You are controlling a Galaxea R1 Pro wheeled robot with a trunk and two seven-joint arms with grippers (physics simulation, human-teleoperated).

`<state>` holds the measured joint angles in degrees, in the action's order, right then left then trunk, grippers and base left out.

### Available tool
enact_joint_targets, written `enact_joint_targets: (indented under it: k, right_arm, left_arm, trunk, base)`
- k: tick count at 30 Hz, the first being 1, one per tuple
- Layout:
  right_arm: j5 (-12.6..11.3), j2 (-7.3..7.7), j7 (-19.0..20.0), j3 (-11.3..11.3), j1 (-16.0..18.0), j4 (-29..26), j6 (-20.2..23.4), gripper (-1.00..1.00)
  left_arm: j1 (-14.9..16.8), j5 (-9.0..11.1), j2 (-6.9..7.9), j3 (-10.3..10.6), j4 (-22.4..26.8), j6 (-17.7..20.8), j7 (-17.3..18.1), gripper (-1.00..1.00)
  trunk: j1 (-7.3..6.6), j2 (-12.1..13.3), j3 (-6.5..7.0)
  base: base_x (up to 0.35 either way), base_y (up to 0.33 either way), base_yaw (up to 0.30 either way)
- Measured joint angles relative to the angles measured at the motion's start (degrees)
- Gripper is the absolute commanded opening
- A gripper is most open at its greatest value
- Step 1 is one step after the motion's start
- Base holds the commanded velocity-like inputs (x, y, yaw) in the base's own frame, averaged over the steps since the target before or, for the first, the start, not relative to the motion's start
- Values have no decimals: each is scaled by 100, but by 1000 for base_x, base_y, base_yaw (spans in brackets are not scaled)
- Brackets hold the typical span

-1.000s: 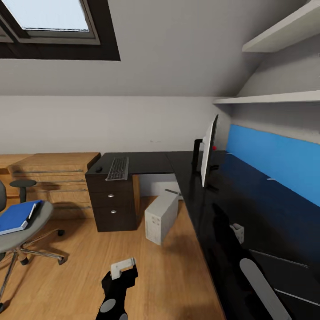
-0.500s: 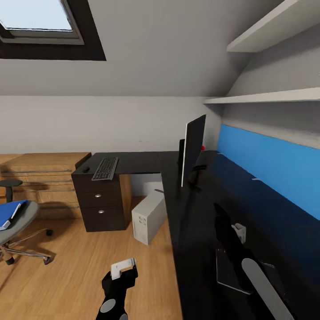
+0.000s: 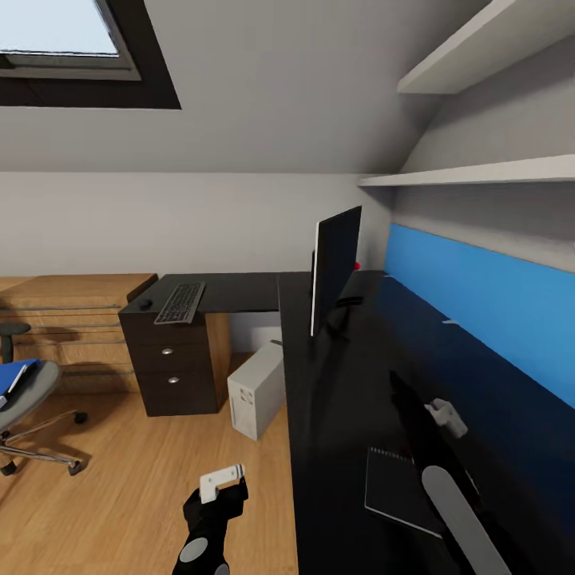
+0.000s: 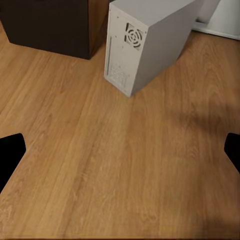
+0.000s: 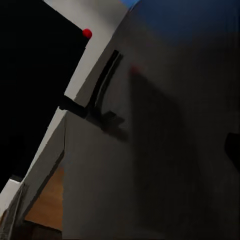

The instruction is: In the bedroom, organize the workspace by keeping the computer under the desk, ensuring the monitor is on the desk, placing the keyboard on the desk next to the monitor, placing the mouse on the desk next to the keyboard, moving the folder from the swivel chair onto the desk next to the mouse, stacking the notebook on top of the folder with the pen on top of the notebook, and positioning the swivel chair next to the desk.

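The black monitor (image 3: 334,267) stands on the black desk (image 3: 335,383), its red dot (image 5: 87,33) close to the blue back panel. On the desk's left wing lie the keyboard (image 3: 180,303) and, left of it, the mouse (image 3: 145,303). The grey computer (image 3: 255,390) sits on the floor by the desk; my left gripper (image 4: 120,155) hangs open above the floor before it. A dark notebook (image 3: 398,477) lies on the near desk beside my right arm. My right gripper (image 3: 399,385) hovers over the desk, open, empty. At far left, the blue folder (image 3: 11,382) rests on the swivel chair (image 3: 28,403).
A wooden chest of drawers (image 3: 72,319) stands along the back wall left of the black drawer unit (image 3: 172,363). White wall shelves (image 3: 479,172) hang over the desk under the sloped ceiling. Wooden floor (image 3: 144,479) lies between chair and desk.
The camera has swung right and closer to the desk, so everything has slid left. The notebook has come further into view on the near desk. My left arm keeps its pose; my right arm has shifted a little and its wrist has turned.
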<state>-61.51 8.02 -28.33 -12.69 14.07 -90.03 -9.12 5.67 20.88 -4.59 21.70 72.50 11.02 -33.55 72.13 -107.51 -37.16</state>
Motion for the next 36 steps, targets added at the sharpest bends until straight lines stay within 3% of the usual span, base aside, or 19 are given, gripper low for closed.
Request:
enact_joint_targets:
  k: [2, 4, 5, 6, 9, 14, 16, 20, 32, 36]
  right_arm:
    - [360, 12, -282, 9, 82, -1, 354, 100]
    - [428, 28, -564, 12, 194, -1, 576, 100]
    - [480, 39, -1170, 16, 472, 0, 1529, 100]
    - [515, 41, -1507, 30, 656, 0, 2198, 100]
    - [565, 39, -2058, 71, 941, 1, 3206, 100]
    - [828, 42, -2225, 75, 1026, 1, 3584, 100]
    - [1198, 36, -2234, 71, 1043, 1, 3865, 100]
    - [1508, 33, -2212, 71, 1055, 21, 4052, 100]
    - [1550, -7, -2244, 77, 1067, 149, 4160, 100]
    - [1555, -8, -2236, 77, 1182, 191, 4577, 100]
  left_arm:
    - [0, 3, 0, 0, -7, 0, -5, 100]
    - [0, 3, 0, 0, -7, 0, -10, 100]
    - [0, 4, 0, 1, -9, -1, -13, 100]
    - [0, 4, 0, 0, -8, 0, -17, 100]
    - [0, 4, 0, 0, -8, 0, -24, 100]
    - [0, 9, 0, -1, -8, -1, -25, 100]
    - [0, 12, 0, 0, -11, -3, -26, 100]
    - [0, 12, 0, 0, -14, -6, -26, 100]
    - [0, 13, 0, 0, -16, -6, -29, 100]
    - [0, 13, 0, 2, -15, -7, -34, 100]
  trunk:
    - [0, 0, 0]
    - [0, 0, 0]
    - [0, 0, 1]
    - [0, 0, 1]
    - [0, 0, 0]
    - [0, 0, 0]
    - [0, 0, 0]
    - [0, 0, 0]
    - [0, 0, 0]
    - [0, 0, 0]
  base:
    - [0, 0, 0]
    - [0, 0, 0]
    - [0, 0, 0]
    - [0, 0, 0]
    - [0, 0, 0]
    - [0, 0, 0]
    - [0, 0, 0]
    - [0, 0, 0]
    - [0, 0, 0]
    - [0, 0, 0]
